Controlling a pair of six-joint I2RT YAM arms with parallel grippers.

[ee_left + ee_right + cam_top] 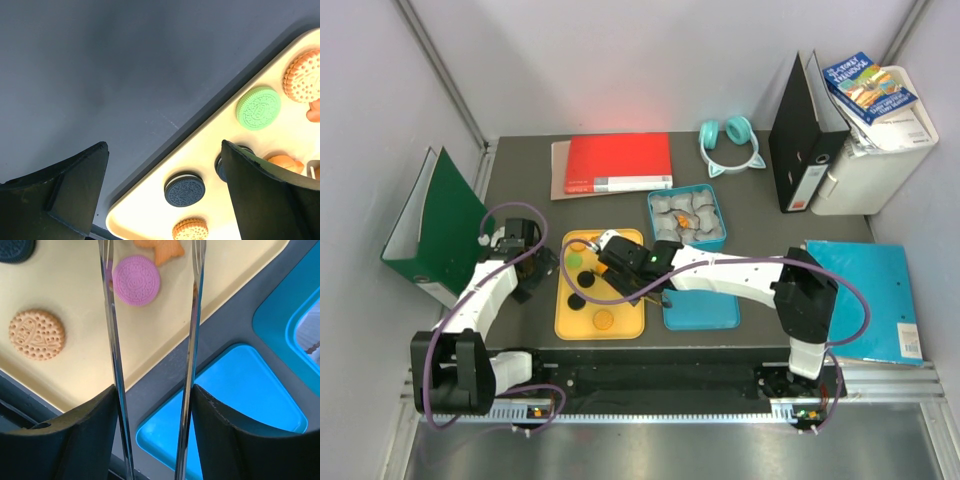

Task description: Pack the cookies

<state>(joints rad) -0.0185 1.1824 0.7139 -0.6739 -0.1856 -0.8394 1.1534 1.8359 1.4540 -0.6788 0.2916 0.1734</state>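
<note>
Cookies lie on a yellow tray (625,300): a green one (258,108), a tan one (303,75), a black one (184,190) and an orange one (190,230). My right gripper (625,265) is over the tray and is shut on metal tongs (113,340). The tong arms stand apart, with a pink cookie (135,280) on the tray between them, close to the left arm. Another tan cookie (36,334) lies to its left. My left gripper (164,147) is open and empty, low over the table at the tray's left edge (535,265).
A teal box (687,217) with crinkled paper cups stands behind the tray's right side. Its teal lid (700,305) lies right of the tray. A red book (618,162), headphones (730,145), a black binder (803,140) and a green binder (438,225) ring the work area.
</note>
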